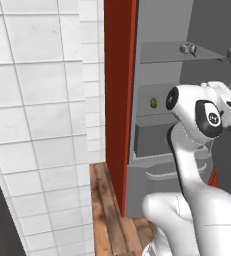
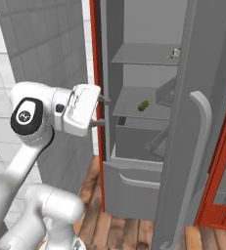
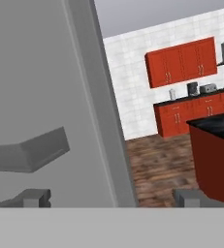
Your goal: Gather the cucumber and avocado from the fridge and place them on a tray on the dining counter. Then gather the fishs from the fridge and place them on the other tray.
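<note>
At centre left of the right base view, the end effector [image 2: 106,111] stood with its jaws spread wide, holding nothing, level with the open fridge's [image 2: 148,146] edge. Right of it in that frame, a small green avocado [image 2: 143,106] lay on the middle shelf [image 2: 129,111]; a pale fish [image 2: 175,53] rested on the shelf above.

Honestly we can't tell what the little green thing [image 2: 144,105] on the middle shelf is, cucumber or avocado, it's too small. Same with the grey lump [image 1: 187,48] on the top shelf. In the left base view our arm covers the drawer [image 2: 134,166], and the door [image 2: 195,122] gets cut off.
</note>
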Robot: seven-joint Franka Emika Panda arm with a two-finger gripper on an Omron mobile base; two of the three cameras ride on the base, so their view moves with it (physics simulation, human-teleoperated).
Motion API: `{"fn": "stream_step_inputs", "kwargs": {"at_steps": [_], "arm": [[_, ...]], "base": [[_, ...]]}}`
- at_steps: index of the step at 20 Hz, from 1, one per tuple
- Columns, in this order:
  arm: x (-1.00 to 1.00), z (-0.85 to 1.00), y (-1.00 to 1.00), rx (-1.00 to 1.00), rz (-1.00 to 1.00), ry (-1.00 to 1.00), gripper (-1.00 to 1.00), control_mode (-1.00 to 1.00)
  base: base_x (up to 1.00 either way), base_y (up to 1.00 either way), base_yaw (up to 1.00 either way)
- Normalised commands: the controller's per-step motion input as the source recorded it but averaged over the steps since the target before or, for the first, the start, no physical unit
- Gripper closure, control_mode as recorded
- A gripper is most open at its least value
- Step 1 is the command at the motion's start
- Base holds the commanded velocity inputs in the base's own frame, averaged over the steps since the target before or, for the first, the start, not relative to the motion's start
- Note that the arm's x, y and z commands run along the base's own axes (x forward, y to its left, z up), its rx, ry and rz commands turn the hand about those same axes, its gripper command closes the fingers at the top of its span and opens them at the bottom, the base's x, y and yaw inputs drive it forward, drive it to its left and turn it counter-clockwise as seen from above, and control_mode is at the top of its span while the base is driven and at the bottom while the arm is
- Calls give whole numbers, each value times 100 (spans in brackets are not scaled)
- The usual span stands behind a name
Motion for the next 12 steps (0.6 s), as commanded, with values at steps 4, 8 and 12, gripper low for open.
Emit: {"fn": "stream_step_inputs", "kwargs": {"at_steps": [4, 8, 12], "arm": [[19, 0, -39, -4, 0, -2, -100, -100], [37, 3, -46, -5, -1, 0, -100, -100], [31, 10, -33, -8, -2, 1, -100, -100]], "base": [[0, 0, 0], [0, 0, 0], [0, 0, 0]]}}
